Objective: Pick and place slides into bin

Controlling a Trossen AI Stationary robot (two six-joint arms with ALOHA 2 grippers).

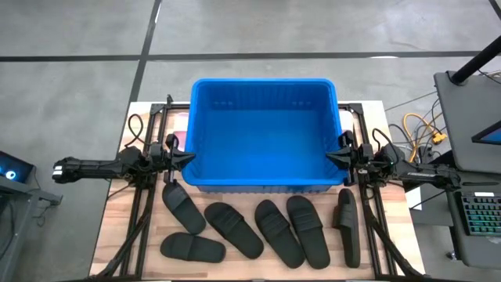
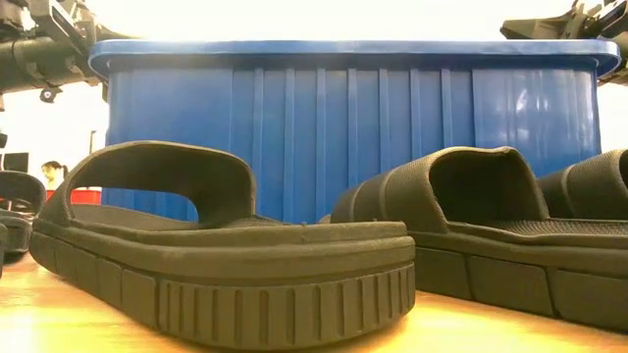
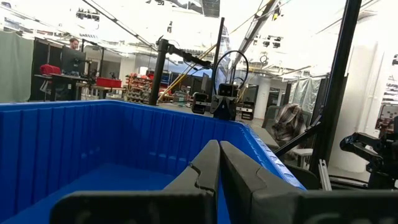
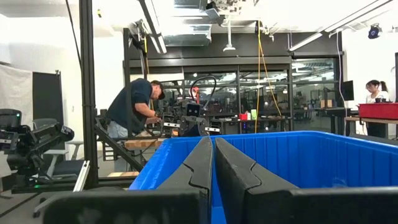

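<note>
The blue bin (image 1: 264, 133) stands at the middle of the table; its inside shows nothing in it. Several black slides (image 1: 233, 229) lie soles down in a row on the wood between the bin and the near edge; two of them (image 2: 226, 265) (image 2: 491, 226) fill the low view. Pale pink pieces (image 1: 182, 120) show beside the bin's far corners. My left gripper (image 1: 190, 157) is shut at the bin's left rim, my right gripper (image 1: 330, 157) is shut at its right rim. Both point inward over the bin (image 3: 81, 137) (image 4: 323, 155), with nothing between the fingers (image 3: 219, 149) (image 4: 213, 146).
Black frame rails (image 1: 145, 211) run along both sides of the table. Yellow cables (image 1: 423, 129) and a keyboard (image 1: 481, 215) sit off the right edge. People (image 4: 134, 109) work at benches in the room beyond.
</note>
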